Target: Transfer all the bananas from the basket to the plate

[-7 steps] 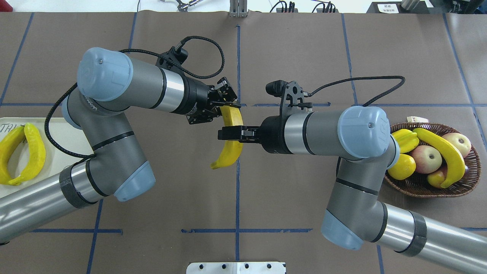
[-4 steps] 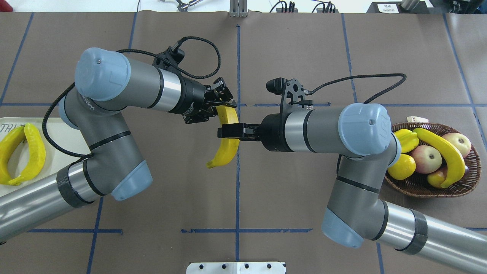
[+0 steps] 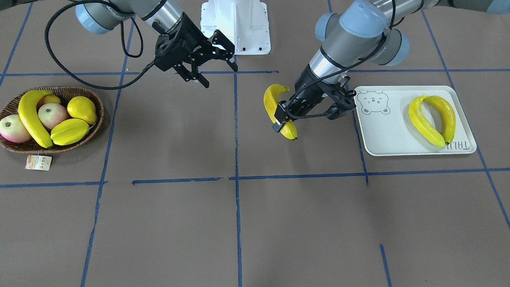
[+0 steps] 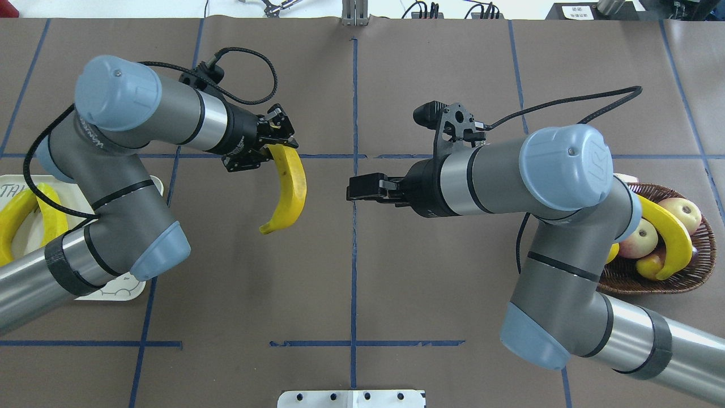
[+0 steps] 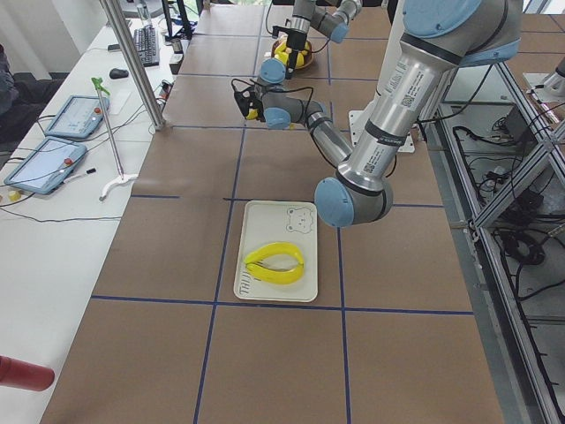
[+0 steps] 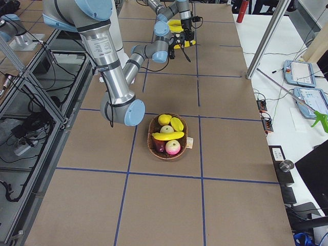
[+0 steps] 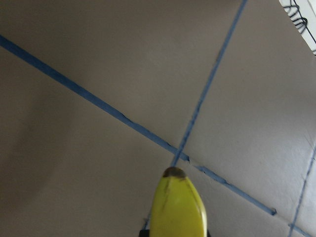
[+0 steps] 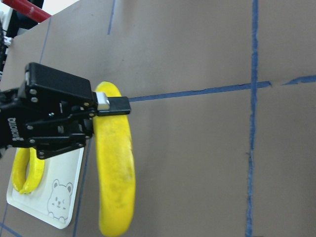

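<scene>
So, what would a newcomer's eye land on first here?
The banana hanging in mid-air over the table, gripped near one end by the left hand. Next, the right hand, open and empty, apart from it. Then two bananas lying on the white plate and a last banana in the basket.

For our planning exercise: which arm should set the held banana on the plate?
Left. The left pincer grips the banana beside the plate; the right pincer is open, empty, farther off.
</scene>
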